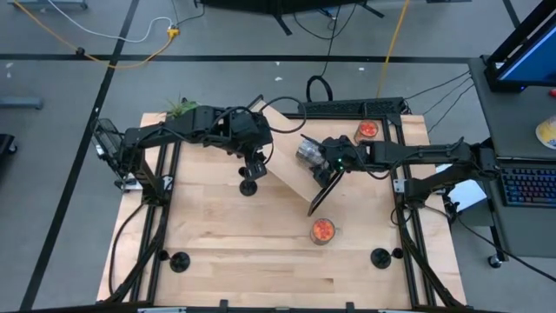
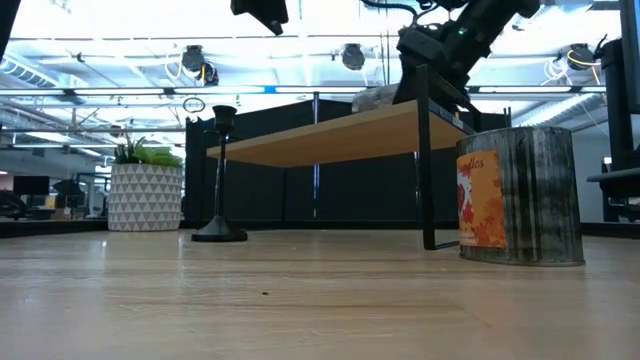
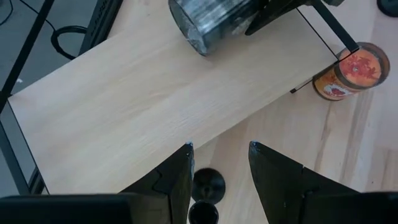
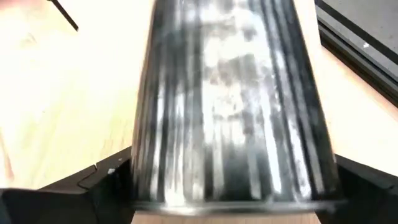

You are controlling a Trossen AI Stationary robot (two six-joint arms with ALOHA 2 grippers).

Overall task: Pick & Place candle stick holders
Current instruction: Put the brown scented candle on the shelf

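The light wooden table with its visible grain carries a raised shelf — a pale rectangular board on thin black metal legs, set at an angle near the middle. Two dark arms reach over it from either side. A white pot with a triangle pattern holds a green plant at the table's far left corner.

On the shelf lies a ribbed, silvery tin with a mottled dark finish, cylindrical and tipped on its side; the right gripper is pinched around it, a finger on either side of the tin. A similar tin with an orange candle inside stands upright on the table by the shelf's near leg, its label orange with leaf shapes; the writing cannot be read. Another stands near the back edge.

The left gripper hovers with its fingers spread directly above a candle stick holder — matte black, round flat base, thin stem, small cup — standing just beside the shelf, untouched. Two more stand near the front edge.
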